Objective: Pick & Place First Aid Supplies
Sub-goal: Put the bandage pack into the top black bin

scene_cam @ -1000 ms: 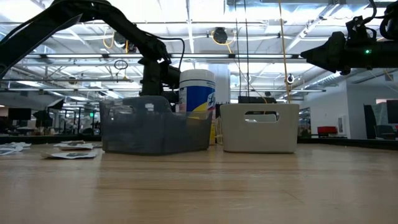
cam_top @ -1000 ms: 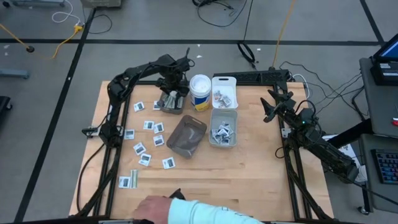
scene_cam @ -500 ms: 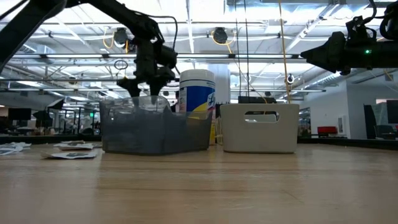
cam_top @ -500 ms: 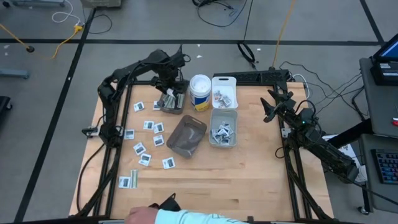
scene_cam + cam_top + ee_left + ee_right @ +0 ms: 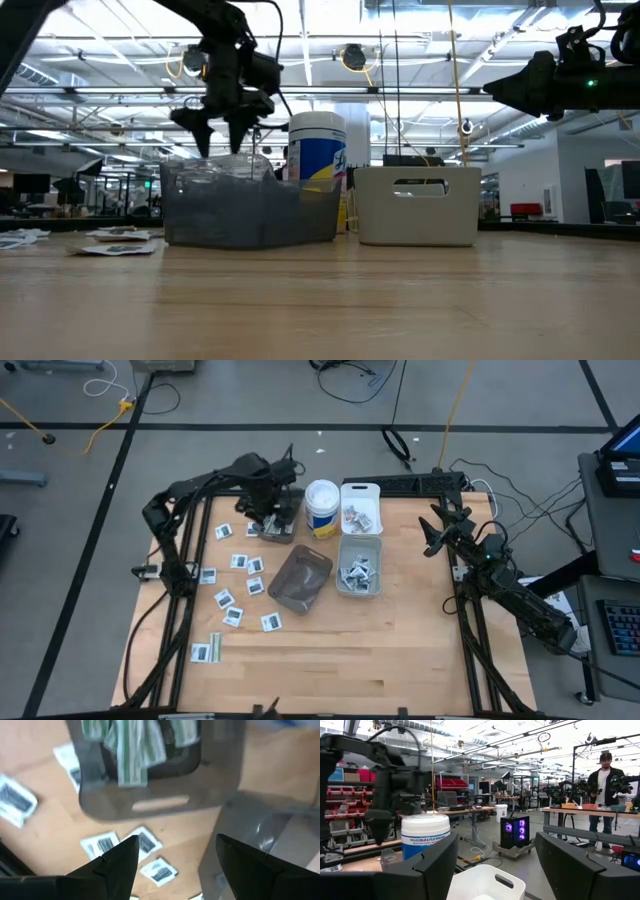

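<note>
Packets everywhere on the left half of the wooden worktop [image 5: 400, 630], so here's how it sits. The left tool [image 5: 262, 512] hangs above the small smoky plastic bin [image 5: 277, 525] at the back, fingers spread apart with nothing between them; you can see the empty gap clearly from table height [image 5: 218, 128]. Straight under it, inside that bin, are the narrow green-and-white striped strip packets [image 5: 131, 745], lying roughly side by side.

What's not yet binned: the loose white square packets with dark print [image 5: 243, 561] lie flat on the wood, down and to the outer side of the left tool, between its bin and the left arm's base. The nearest [image 5: 224, 532] is just beside the bin's outer edge; the others trail away toward the front of the worktop, ending with a pair of pale green-white strips [image 5: 207, 650], right beside one of the squares. A bigger smoky bin [image 5: 300, 579] sits tilted a bit nearer the middle.

The right tool [image 5: 432, 540] is parked high over the far right side, jaws wide, holding nothing, with two white bins [image 5: 360, 530] and a white tub of wipes [image 5: 321, 507] between it and the loose stuff. So I'd say the left arm is far nearer and the next pick is its job: the squares have no real long axis, lying flat, so it'd be a swing outward and a straight drop onto one.
</note>
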Motion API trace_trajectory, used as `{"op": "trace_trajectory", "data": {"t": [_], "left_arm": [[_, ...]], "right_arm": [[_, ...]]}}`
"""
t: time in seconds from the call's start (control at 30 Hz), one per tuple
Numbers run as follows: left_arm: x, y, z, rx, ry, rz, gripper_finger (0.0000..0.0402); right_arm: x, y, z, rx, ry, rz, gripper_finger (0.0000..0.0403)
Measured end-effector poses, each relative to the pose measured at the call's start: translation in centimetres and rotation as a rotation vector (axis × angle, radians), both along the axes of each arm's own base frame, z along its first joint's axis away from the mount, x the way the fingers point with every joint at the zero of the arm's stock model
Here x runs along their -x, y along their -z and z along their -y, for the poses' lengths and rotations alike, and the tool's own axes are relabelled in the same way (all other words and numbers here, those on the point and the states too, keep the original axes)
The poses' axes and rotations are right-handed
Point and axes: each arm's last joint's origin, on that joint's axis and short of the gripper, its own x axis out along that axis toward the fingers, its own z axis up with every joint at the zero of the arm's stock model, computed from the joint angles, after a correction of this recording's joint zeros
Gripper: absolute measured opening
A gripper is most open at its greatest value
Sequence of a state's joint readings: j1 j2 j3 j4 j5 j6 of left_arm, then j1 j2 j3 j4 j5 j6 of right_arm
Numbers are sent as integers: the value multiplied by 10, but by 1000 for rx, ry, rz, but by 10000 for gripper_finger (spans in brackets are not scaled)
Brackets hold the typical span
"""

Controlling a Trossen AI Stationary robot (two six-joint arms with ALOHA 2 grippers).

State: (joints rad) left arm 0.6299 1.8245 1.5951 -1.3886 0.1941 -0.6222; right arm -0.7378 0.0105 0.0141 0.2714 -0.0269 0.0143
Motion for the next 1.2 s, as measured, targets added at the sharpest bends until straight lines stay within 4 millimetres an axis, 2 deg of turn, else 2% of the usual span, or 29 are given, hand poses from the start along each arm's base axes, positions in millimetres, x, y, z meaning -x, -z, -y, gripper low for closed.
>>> {"op": "trace_trajectory", "data": {"t": [0.53, 0.8, 1.2], "left_arm": [[47, 10, 115, 3, -93, -24, 263], [72, 20, 161, 20, -110, -73, 250], [105, 32, 227, 54, -87, -157, 263]], "right_arm": [[0, 0, 0, 0, 0, 0, 263], [0, 0, 0, 0, 0, 0, 263], [0, 0, 0, 0, 0, 0, 263]]}}
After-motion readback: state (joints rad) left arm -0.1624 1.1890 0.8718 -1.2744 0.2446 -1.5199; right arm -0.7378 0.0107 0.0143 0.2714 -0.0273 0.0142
